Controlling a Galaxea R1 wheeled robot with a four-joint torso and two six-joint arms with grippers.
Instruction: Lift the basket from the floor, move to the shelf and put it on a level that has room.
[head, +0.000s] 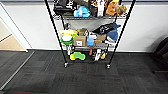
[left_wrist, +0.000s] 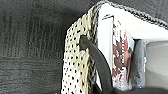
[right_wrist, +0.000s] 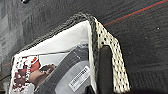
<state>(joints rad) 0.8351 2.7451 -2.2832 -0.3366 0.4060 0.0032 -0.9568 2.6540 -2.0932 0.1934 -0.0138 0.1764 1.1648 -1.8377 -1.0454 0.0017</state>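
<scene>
The shelf (head: 65, 37), a black wire rack on casters, stands against the white wall straight ahead. Its three tiers in sight are crowded with toys, boxes and bowls, and its posts run past the picture's top edge. The basket (left_wrist: 75, 62), cream and dark weave with a dark braided rim and white lining, hangs over the floor (head: 50, 75). In the basket (right_wrist: 110, 42) lie a printed packet and a grey item. My left gripper (left_wrist: 100, 82) straddles one end wall, a dark finger (left_wrist: 97, 57) on the weave. My right gripper (right_wrist: 96, 85) straddles the opposite end wall likewise.
Light wooden flooring (head: 10, 43) lies beyond a doorway at the left, with a metal floor strip (head: 17, 71) running toward me. A dark chair (head: 162, 50) stands at the right. A thin red line (right_wrist: 137, 11) crosses the carpet.
</scene>
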